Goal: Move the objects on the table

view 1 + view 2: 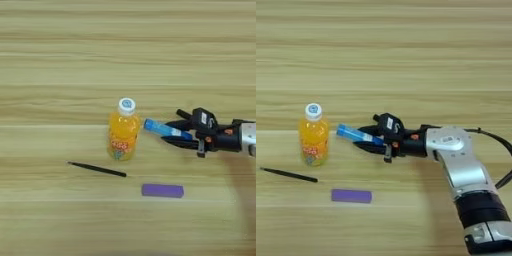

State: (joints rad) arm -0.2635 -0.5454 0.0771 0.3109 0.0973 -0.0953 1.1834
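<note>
1. Table [60,55] of light wood with long stripes fills the whole view
2. The right gripper [367,140] comes in from the right, on a silver arm [461,160] that bends up from the near right corner
3. Its two black fingers [368,146] are closed on the blue tube [356,134], one on the far side of the tube and one on the near side
4. The blue tube points left, and its free end sticks out past the fingers toward the bottle
5. The orange-drink bottle [123,131] stands upright with its white cap on, just left of the tube's free end; it is not clear if they touch
6. A thin black stick [97,169] lies flat on the table, near of the bottle and a bit to its left
7. The purple bar [162,190] lies flat, near of the tube and to the right of the stick's right end
8. The bar and the stick are apart from each other, and both are apart from the gripper
</note>
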